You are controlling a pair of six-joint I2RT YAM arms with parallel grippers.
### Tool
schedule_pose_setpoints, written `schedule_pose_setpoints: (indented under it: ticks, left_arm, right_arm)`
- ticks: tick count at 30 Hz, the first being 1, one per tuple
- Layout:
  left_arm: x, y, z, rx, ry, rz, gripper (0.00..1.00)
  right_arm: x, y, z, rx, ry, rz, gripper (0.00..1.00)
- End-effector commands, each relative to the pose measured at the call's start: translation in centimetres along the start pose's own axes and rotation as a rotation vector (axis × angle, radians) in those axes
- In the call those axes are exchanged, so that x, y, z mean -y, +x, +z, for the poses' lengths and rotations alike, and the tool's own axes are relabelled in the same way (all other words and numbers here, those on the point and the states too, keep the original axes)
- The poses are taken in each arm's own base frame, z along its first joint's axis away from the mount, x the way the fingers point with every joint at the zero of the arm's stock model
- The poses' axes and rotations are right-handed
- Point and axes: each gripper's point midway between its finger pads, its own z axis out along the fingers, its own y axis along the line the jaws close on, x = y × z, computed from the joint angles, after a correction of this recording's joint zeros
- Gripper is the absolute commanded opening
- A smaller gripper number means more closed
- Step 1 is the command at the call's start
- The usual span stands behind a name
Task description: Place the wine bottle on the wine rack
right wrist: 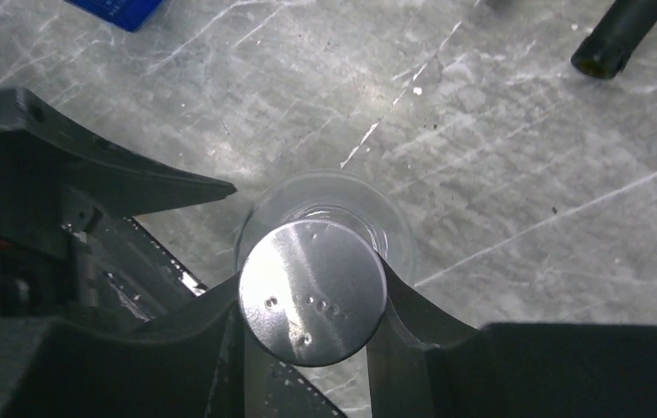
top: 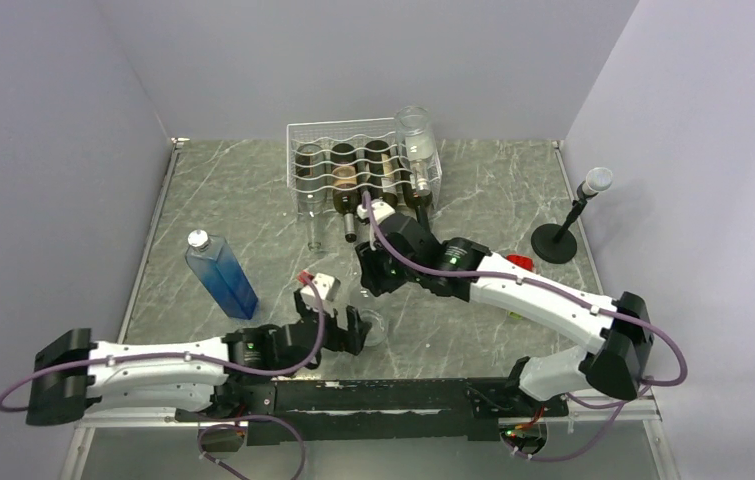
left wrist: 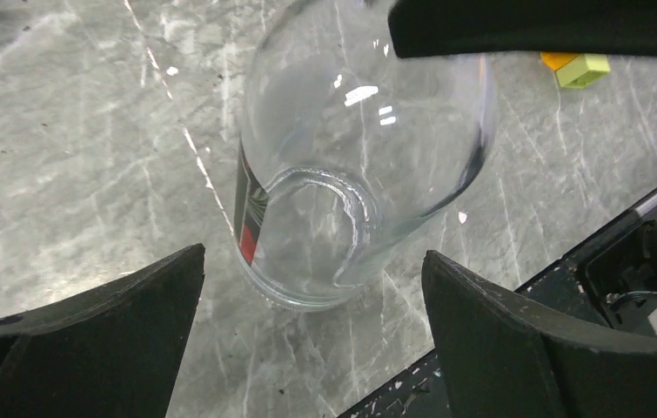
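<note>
r end effector [right wrist: 311,292] clamped on wine bottle [left wrist: 351,113] neck; l end effector [left wrist: 311,257] wide open astride base.

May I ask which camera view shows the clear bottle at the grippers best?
Left wrist: the clear bottle fills it, body, base and label edge. Right wrist shows mainly its silver cap from above, in the right gripper. In top external the right arm hides most of it.

The clear glass wine bottle [top: 374,322] stands base-down on the table at near centre, its silver cap [right wrist: 311,292] pinched in my right gripper [right wrist: 311,283]. The white wire wine rack [top: 353,133] sits upright at far centre.
</note>
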Motion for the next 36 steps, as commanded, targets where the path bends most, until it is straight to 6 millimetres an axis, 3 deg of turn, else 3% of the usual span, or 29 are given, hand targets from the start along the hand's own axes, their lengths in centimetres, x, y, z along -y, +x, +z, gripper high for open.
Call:
schedule_pose_setpoints:
  ticks: [1,5,8,12,20,26,31,36]
  left_arm:
    - [2.6,-1.2,1.2,0.159,0.011,-0.046,0.99]
    - [4.3,1.4,2.4,0.137,-0.038,0.090,0.99]
    - [4.5,3.8,3.7,0.088,-0.128,0.195,0.99]
    - [4.8,5.0,4.4,0.056,-0.152,0.219,0.99]
    - [3.8,3.8,3.9,0.077,-0.105,0.095,0.97]
    - [2.1,2.5,4.5,0.079,-0.175,0.101,0.99]
    - [2.1,1.7,4.7,0.085,-0.147,0.097,0.99]
    - [2.8,1.9,4.4,0.088,-0.062,0.127,0.99]
  right_arm:
    - [-1.3,-2.2,-2.8,0.120,-0.065,0.157,0.00]
    - [-1.3,-0.1,-3.3,0.077,-0.077,0.207,0.00]
    - [-1.2,1.1,-3.8,0.050,-0.092,0.231,0.00]
    - [-1.0,2.7,-4.7,0.010,-0.132,0.257,0.00]
    - [-0.1,5.4,-6.2,-0.043,-0.217,0.322,0.00]
    - [-0.3,7.7,-7.1,-0.117,-0.269,0.327,0.00]
    - [-0.2,9.5,-7.5,-0.175,-0.277,0.324,0.00]
    - [1.0,9.0,-7.5,-0.115,-0.224,0.292,0.00]
